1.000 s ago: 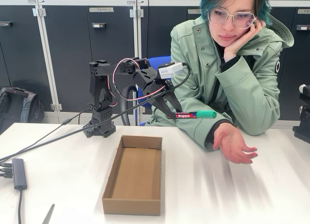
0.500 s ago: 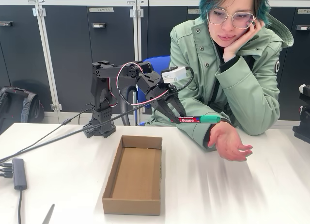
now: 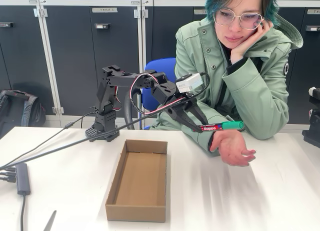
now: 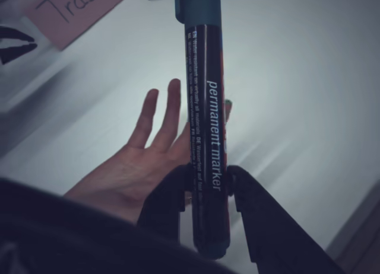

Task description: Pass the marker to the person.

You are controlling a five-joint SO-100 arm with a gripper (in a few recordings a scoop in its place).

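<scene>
The marker (image 3: 222, 126), dark red with white lettering and a green cap, lies level in the air just above the person's open palm (image 3: 233, 150). My gripper (image 3: 201, 127) is shut on its red end, the cap pointing right. In the wrist view the marker (image 4: 205, 120) runs up from between my fingers (image 4: 166, 197), with the upturned hand (image 4: 139, 164) beneath it. The person (image 3: 240, 66) sits behind the table in a sage-green jacket, chin resting on the other hand.
An open cardboard box (image 3: 138, 180) lies on the white table (image 3: 240, 201) left of the hand. Cables and a small hub (image 3: 21, 178) sit at the left edge. My arm's base (image 3: 103, 131) stands at the table's back.
My arm has stretched further right, carrying the marker from beside the person's sleeve to over the palm. The person's hand drew slightly inward beneath it.
</scene>
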